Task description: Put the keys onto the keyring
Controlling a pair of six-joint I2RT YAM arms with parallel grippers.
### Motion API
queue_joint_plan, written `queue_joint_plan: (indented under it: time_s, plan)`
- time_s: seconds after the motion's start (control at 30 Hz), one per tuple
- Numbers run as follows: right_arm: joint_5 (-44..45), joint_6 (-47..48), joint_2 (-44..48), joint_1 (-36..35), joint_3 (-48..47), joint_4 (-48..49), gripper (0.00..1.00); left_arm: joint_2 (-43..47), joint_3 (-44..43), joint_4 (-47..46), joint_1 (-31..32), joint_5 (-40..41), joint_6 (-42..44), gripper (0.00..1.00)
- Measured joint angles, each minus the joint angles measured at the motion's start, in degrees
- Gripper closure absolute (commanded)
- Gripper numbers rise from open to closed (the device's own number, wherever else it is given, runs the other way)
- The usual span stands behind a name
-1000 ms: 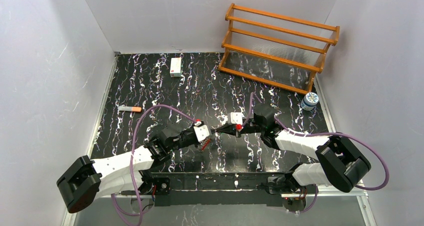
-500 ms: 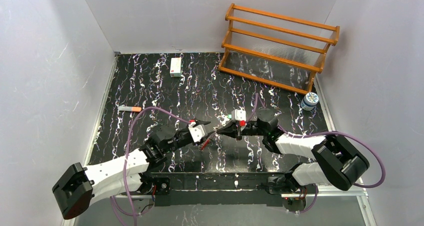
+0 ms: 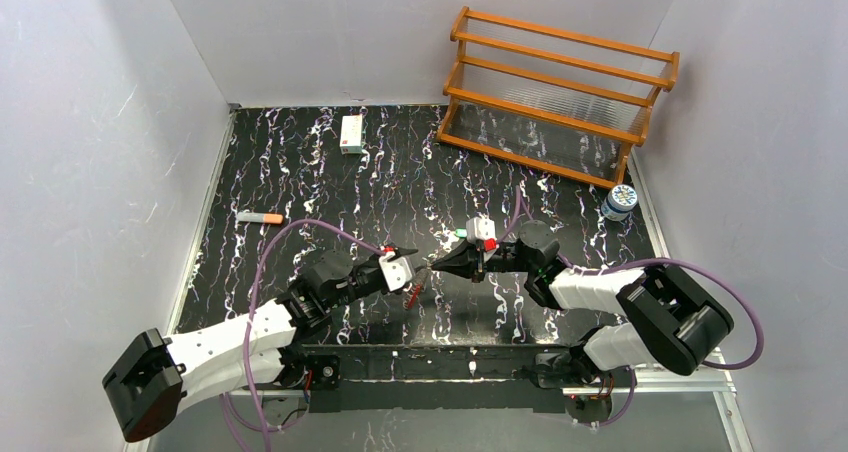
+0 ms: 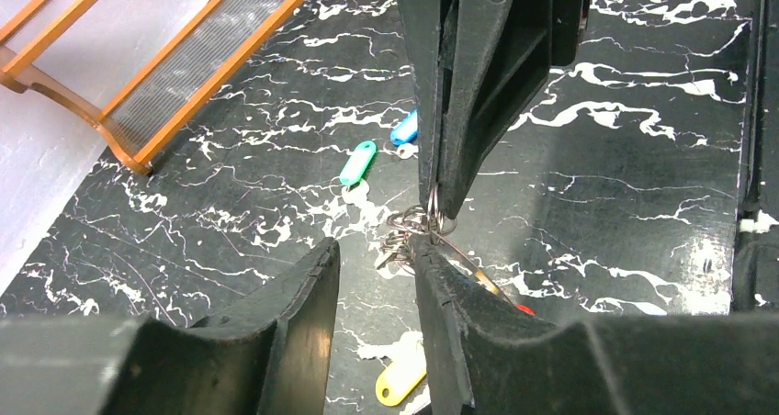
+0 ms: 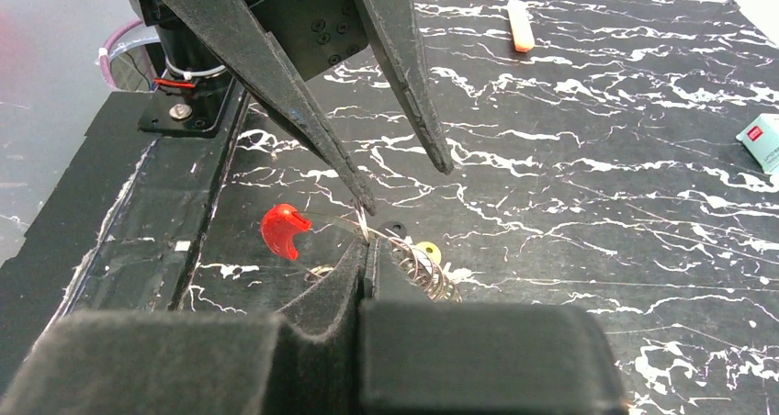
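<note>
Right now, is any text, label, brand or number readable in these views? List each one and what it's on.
No text is legible in any view.
Small white box: it has a red label patch, but the print is too small to read.
Bottle: it has a blue-and-white label, too blurred to read.
Green key tag and blue key tag: no writing is visible.

One wooden rack (image 3: pixel 560 97). One keyring (image 4: pixel 418 227), well in front of rack. Two loose keys: green-tagged key (image 4: pixel 357 162), blue-tagged key (image 4: pixel 403 128). One white box (image 3: pixel 351 133), left of rack. One marker (image 3: pixel 260 217), farther left. One jar (image 3: pixel 620 202), beside rack's right end.
</note>
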State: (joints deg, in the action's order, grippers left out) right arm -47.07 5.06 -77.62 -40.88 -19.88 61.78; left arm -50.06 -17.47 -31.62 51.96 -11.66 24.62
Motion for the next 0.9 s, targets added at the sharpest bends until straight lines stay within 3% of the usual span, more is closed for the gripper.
queue_joint_plan:
  time_s: [0.33,0.83,0.9]
  plan:
    - [-0.2,-1.0,-1.0,0.0,0.1,1.7,0.99,-1.3,0.0,2.7,0.0,-3.6,1.6,0.58]
    - [-0.9,-1.9,-2.4,0.1,0.1,2.8,0.99,-3.0,0.0,-1.3,0.0,-4.3,0.3,0.86]
    - [-0.9,-1.9,-2.4,0.2,0.1,2.8,0.99,-3.3,0.0,-1.6,0.0,-4.5,0.2,0.94]
